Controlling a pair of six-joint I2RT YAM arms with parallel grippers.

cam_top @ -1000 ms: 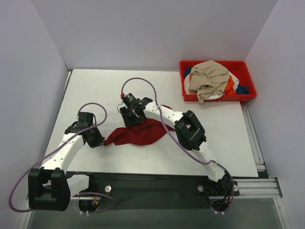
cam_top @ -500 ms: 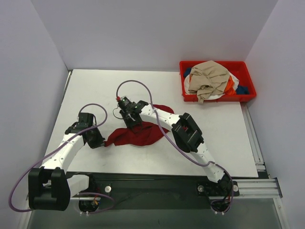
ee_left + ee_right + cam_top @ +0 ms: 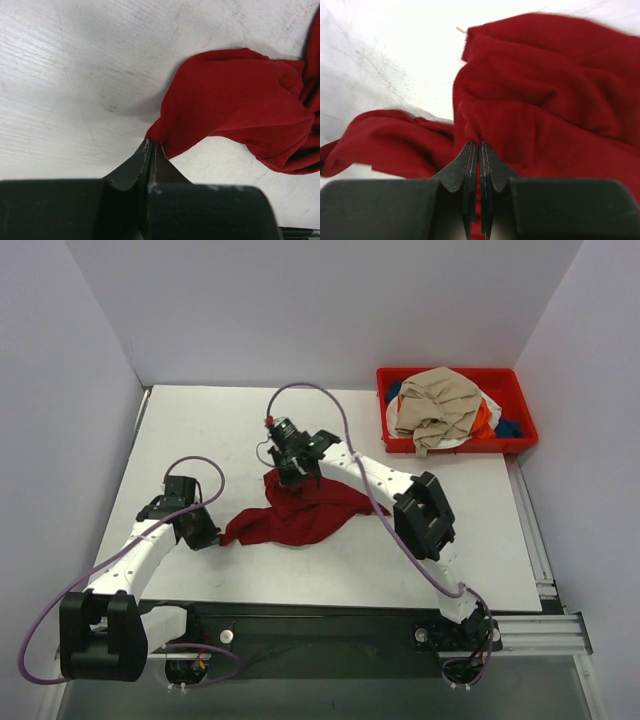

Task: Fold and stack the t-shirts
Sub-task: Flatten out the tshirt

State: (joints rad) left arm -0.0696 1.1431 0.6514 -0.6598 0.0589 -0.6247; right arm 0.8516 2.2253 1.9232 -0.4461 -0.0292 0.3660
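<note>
While the white table (image 3: 200,430) carries everything, the dark red shirt (image 3: 300,522) lies crumpled near its middle, strung between both arms. At the far right corner a red bin (image 3: 455,447) holds the other shirts (image 3: 437,405), tan on top. The left claw (image 3: 214,540) is clamped on the red shirt's left end. The right claw (image 3: 297,482) is pinched together on a fold at its far edge.

A white, lightly scuffed table (image 3: 200,430) stands enclosed on three sides by plain pale lilac walls (image 3: 320,310), evenly lit, with a dark strip (image 3: 330,620) along its near edge.
</note>
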